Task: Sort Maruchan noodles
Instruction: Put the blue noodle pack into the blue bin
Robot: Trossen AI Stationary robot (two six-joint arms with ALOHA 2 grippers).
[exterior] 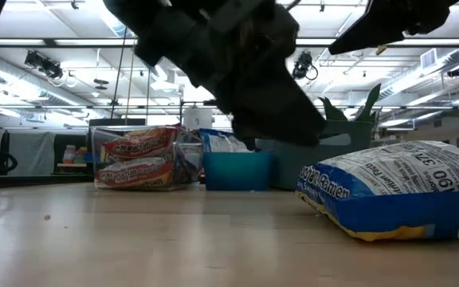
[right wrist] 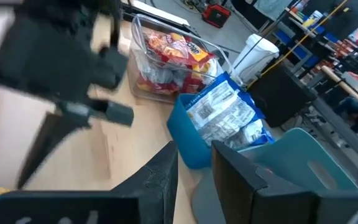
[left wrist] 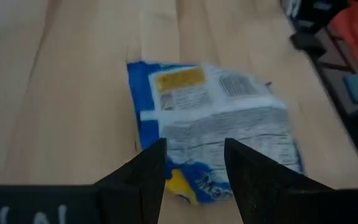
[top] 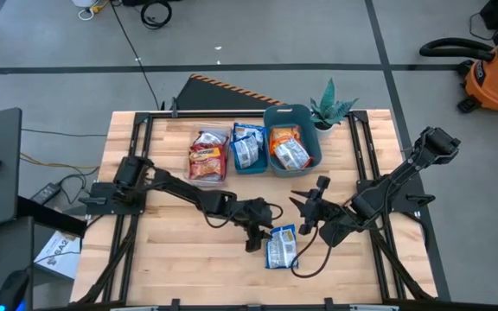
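Only overhead: left claw (top: 251,244) beside blue-trimmed noodle packet (top: 281,247), open-fingered.

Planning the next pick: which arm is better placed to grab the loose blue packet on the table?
Left. The left claw is open and poised right over the blue packet, which is in the middle of its wrist view. The right claw sits beside it, facing the bins.

Bright, even overhead ceiling light; left wrist view blurred, shadows soft.
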